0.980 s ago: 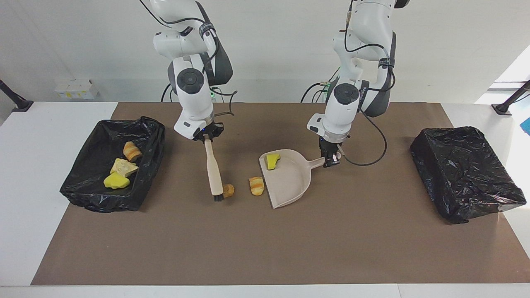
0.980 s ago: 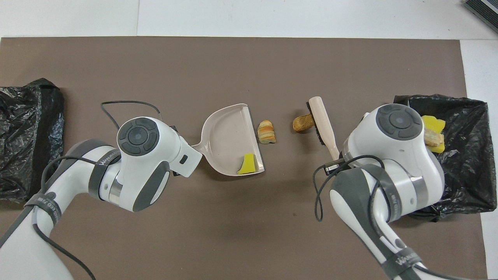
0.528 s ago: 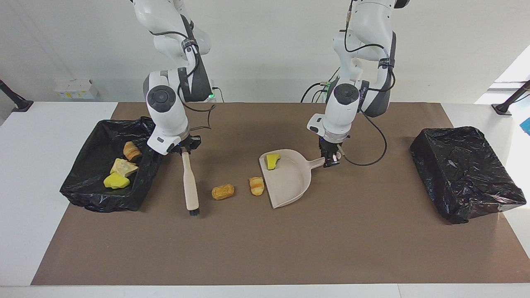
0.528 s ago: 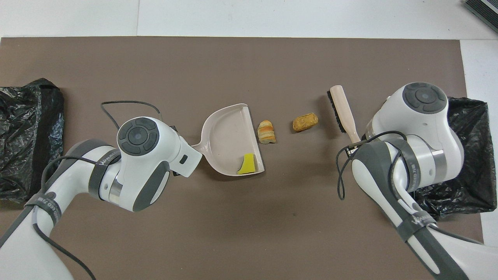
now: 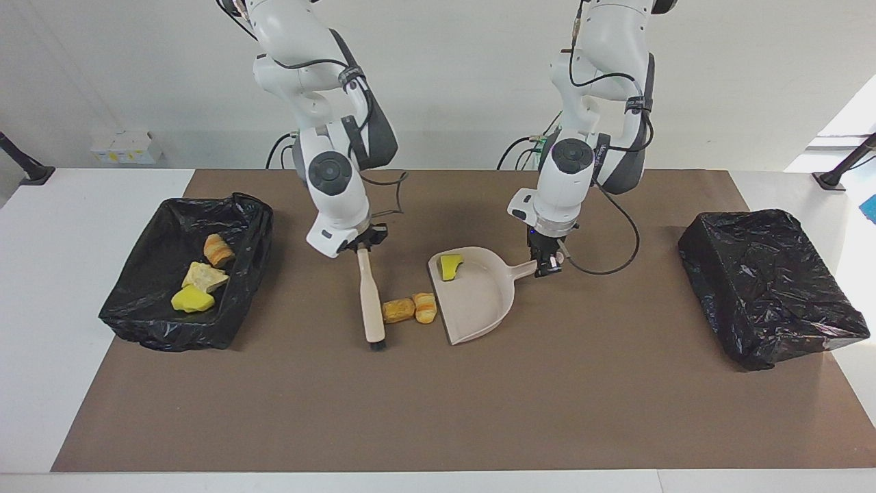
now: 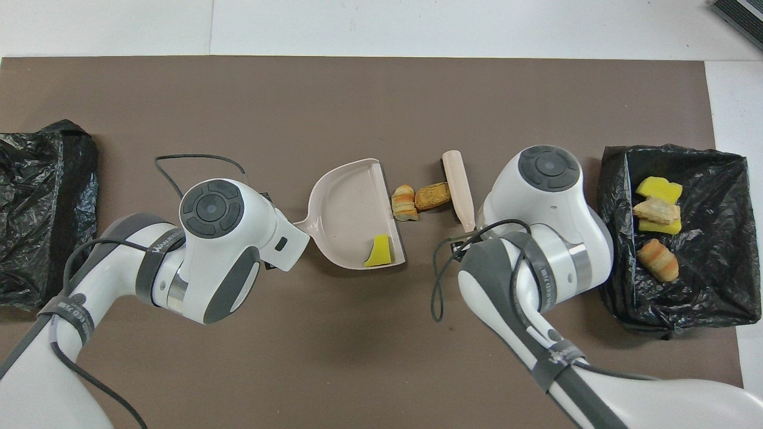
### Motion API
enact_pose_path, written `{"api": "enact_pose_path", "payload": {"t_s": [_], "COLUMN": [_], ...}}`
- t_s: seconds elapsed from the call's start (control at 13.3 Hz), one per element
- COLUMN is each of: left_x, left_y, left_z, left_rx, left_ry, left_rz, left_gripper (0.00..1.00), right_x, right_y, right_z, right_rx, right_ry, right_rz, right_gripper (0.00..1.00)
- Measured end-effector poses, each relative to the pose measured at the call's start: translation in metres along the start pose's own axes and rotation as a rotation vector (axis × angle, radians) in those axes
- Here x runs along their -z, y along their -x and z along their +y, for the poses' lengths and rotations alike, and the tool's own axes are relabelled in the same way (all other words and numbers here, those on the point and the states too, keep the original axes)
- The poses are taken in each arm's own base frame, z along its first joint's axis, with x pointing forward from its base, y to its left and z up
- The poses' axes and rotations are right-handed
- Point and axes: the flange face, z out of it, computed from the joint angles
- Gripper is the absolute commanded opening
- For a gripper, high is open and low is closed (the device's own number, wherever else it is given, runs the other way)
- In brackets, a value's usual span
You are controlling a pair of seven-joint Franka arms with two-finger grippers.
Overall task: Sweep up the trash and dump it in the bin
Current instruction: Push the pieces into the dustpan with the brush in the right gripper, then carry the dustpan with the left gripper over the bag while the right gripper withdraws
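At the dustpan (image 5: 479, 294) mouth, we sweep: our right gripper (image 5: 361, 241) clamps the brush (image 5: 371, 301), pressing two lumps (image 5: 409, 309) together; our left gripper (image 5: 545, 263) clamps the pan's handle. Next, we judge, push both inside.

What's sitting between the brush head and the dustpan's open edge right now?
Two orange-brown lumps, and, side by side on the mat between the brush and the dustpan. Both views show it.
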Motion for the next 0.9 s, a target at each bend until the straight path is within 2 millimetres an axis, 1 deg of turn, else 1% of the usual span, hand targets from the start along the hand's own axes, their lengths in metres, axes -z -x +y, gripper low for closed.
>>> {"api": "enact_pose_path", "payload": {"t_s": [0.23, 0.3, 0.45, 0.53, 0.68, 0.75, 0.83, 0.9], "left_x": [0.0, 0.0, -0.001, -0.001, -0.002, -0.002, -0.003, -0.004], "left_y": [0.001, 0.001, 0.001, 0.001, 0.002, 0.005, 0.013, 0.023], "left_z": [0.0, 0.0, 0.0, 0.0, 0.0, -0.002, -0.008, -0.015], "left_rx": [0.001, 0.001, 0.001, 0.001, 0.003, 0.009, 0.014, 0.013], "left_ry": [0.001, 0.001, 0.001, 0.001, 0.0, 0.0, 0.002, 0.013], "left_rz": [-0.001, -0.001, -0.001, -0.001, -0.001, 0.0, 0.003, 0.018], "left_gripper": [0.0, 0.0, 0.0, 0.0, 0.0, 0.0, 0.0, 0.0], "right_x": [-0.011, -0.015, -0.016, -0.016, -0.009, 0.001, 0.018, 0.036], "right_y": [0.01, 0.014, 0.02, 0.021, 0.021, 0.021, 0.022, 0.026], "right_z": [-0.059, -0.074, -0.092, -0.098, -0.1, -0.097, -0.088, -0.074], "right_rx": [-0.037, -0.028, -0.019, -0.019, -0.024, -0.039, -0.055, -0.074], "right_ry": [-0.068, -0.088, -0.098, -0.098, -0.102, -0.105, -0.107, -0.107], "right_rz": [0.023, 0.02, 0.018, 0.02, 0.031, 0.04, 0.048, 0.052], "right_gripper": [0.0, 0.0, 0.0, 0.0, 0.0, 0.0, 0.0, 0.0]}}
